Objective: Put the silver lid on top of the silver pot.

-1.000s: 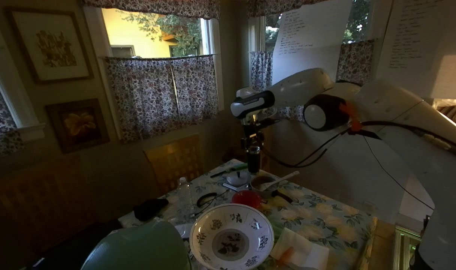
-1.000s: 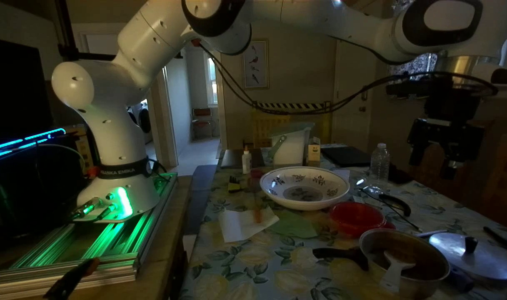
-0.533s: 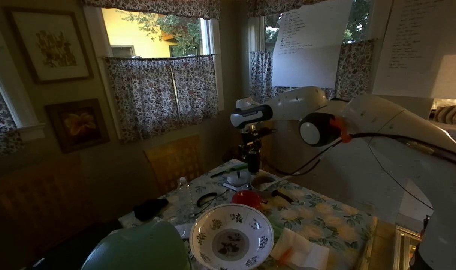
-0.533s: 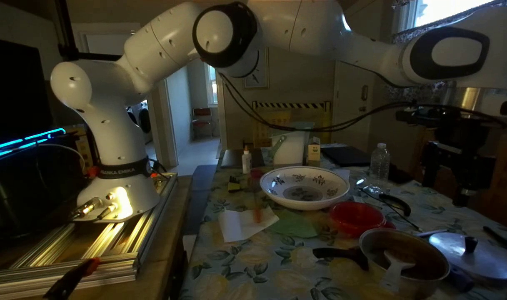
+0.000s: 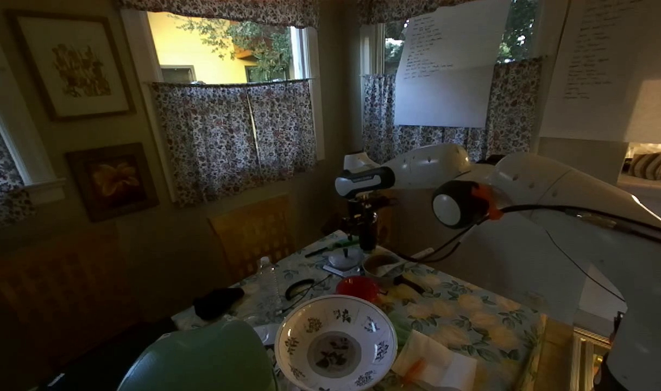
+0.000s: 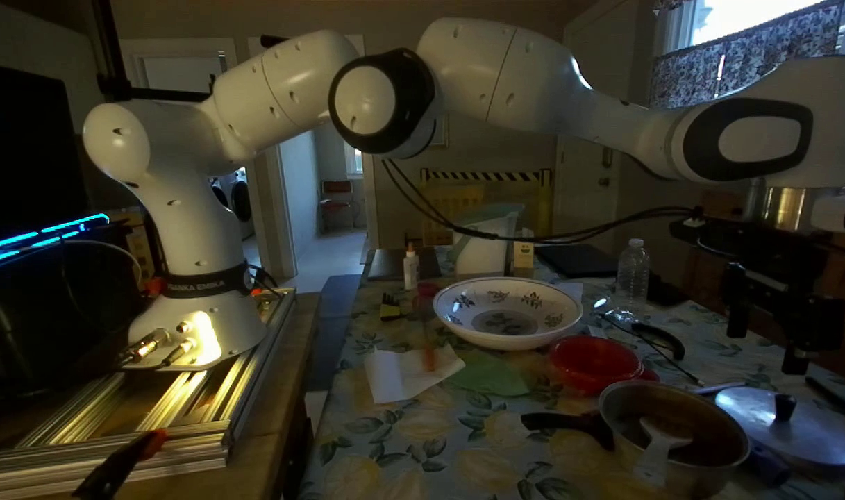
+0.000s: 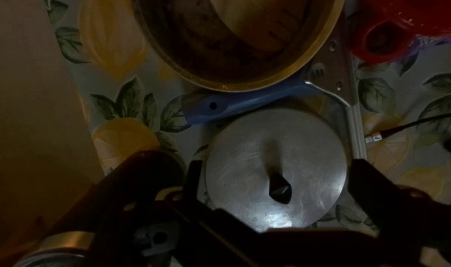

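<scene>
The silver lid (image 7: pixel 244 159) lies on the table with its black knob (image 7: pixel 281 189) up. It shows in both exterior views (image 6: pixel 745 420) (image 5: pixel 341 262). The silver pot (image 7: pixel 225 87) stands right beside the lid, uncovered, with a black handle and a pale spatula (image 6: pixel 662 444) inside. The pot also shows in both exterior views (image 6: pixel 623 448) (image 5: pixel 369 267). My gripper (image 7: pixel 277 165) is open and empty above the lid, its dark fingers on either side of the knob in the wrist view. In an exterior view the gripper (image 6: pixel 767 347) hangs clear above the lid.
A blue-handled tool (image 7: pixel 240 104) lies between pot and lid, with a metal bar (image 7: pixel 357 129) beside the lid. A red bowl (image 6: pixel 596 364), the big patterned bowl (image 6: pixel 509 339), a clear bottle (image 6: pixel 632 274) and a black-handled tool (image 6: pixel 658 340) stand or lie around.
The arm has come down steadily, bringing my open gripper lower toward the lid. The lid, the pot and the other things on the table have not moved.
</scene>
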